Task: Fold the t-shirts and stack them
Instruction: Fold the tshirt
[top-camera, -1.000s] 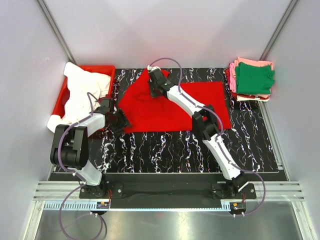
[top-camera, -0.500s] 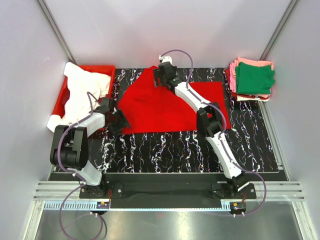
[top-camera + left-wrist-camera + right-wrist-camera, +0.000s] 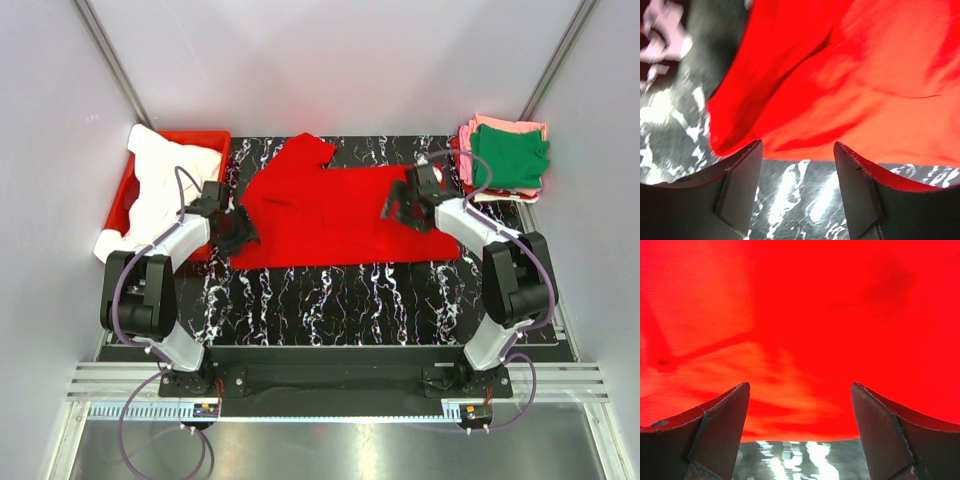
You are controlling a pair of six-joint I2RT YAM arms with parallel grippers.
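- The red t-shirt (image 3: 340,215) lay mid-table (image 3: 330,300) — folded in half lengthwise, one sleeve toward 12 o'clock.
- Left gripper (image 3: 797,150) hovered at its 9 o'clock edge, fingers apart, holding nothing.
- Right gripper (image 3: 800,390) hung over its 3 o'clock side, fingers wide, empty.
- A folded stack (image 3: 505,160), green on top, stood at 2 o'clock — done.
- A white t-shirt (image 3: 165,190) waited in the red bin (image 3: 215,140) at 10 o'clock.

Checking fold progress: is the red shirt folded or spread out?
Partly folded, doubled over lengthwise. The red shirt lies flat and wide across the mat, a sleeve poking out at the far edge, much bigger than the folded stack.
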